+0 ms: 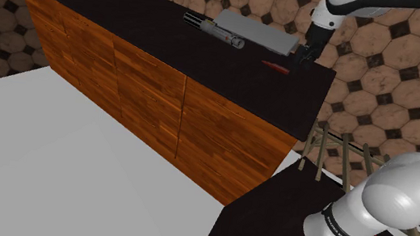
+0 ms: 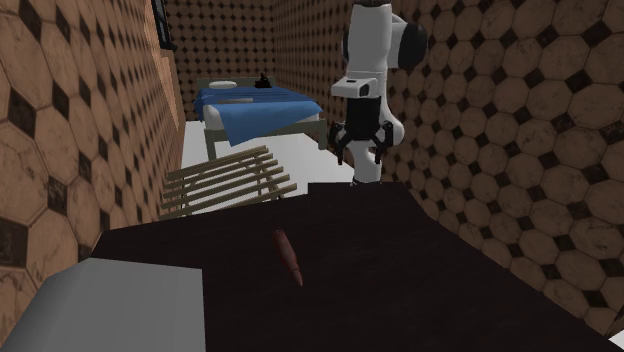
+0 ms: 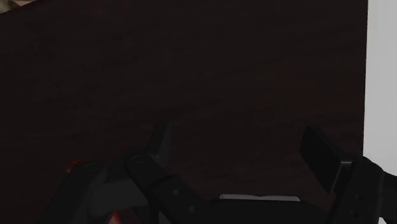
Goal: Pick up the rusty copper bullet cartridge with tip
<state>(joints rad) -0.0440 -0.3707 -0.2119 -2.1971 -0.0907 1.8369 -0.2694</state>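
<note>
Showing reddish-brown cartridge point(image 2: 288, 257) lying flat on dark counter point(image 2: 450, 285) | pincer point(image 2: 361, 152) wide open, empty, poised above counter's edge, well apart from cartridge | judged light, stiff, smooth, apt to roll | best taken across its mid-body, jaws straddling the long axis

1. One reddish-brown bullet cartridge point(image 1: 274, 66).
2. One flat grey slab point(image 1: 255, 31).
3. One dark rod-shaped tool point(image 1: 210, 28); I can't tell what kind.
4. One wood-fronted counter point(image 1: 146, 90) with a dark top.
5. One bed point(image 2: 255, 108), blue-covered.
6. One slatted wooden rack point(image 2: 225, 178).
7. One white arm point(image 2: 372, 40).
8. One black gripper point(image 2: 360, 155) with two fingers point(image 3: 321, 153).
</note>
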